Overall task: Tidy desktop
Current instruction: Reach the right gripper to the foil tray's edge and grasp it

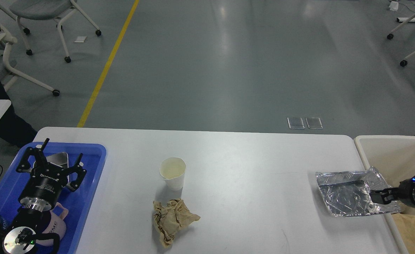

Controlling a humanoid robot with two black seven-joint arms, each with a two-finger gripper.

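Note:
The white desktop (pixel 249 165) carries a white paper cup (pixel 173 173) upright near the middle, and a crumpled brown paper (pixel 172 220) lies just in front of it. A crinkled silver foil tray (pixel 346 194) rests at the right edge. My right gripper (pixel 377 198) is at that tray's right rim, small and dark, so its fingers cannot be told apart. My left gripper (pixel 62 150) hangs open over the blue tray (pixel 91 176) at the far left, with nothing between its fingers.
The blue tray holds a pink mug (pixel 54 222) under my left arm and a silver object (pixel 58 159) at its back. A beige bin (pixel 387 150) stands right of the table with a brown paper bag (pixel 413 234) in it. Office chairs stand on the floor beyond.

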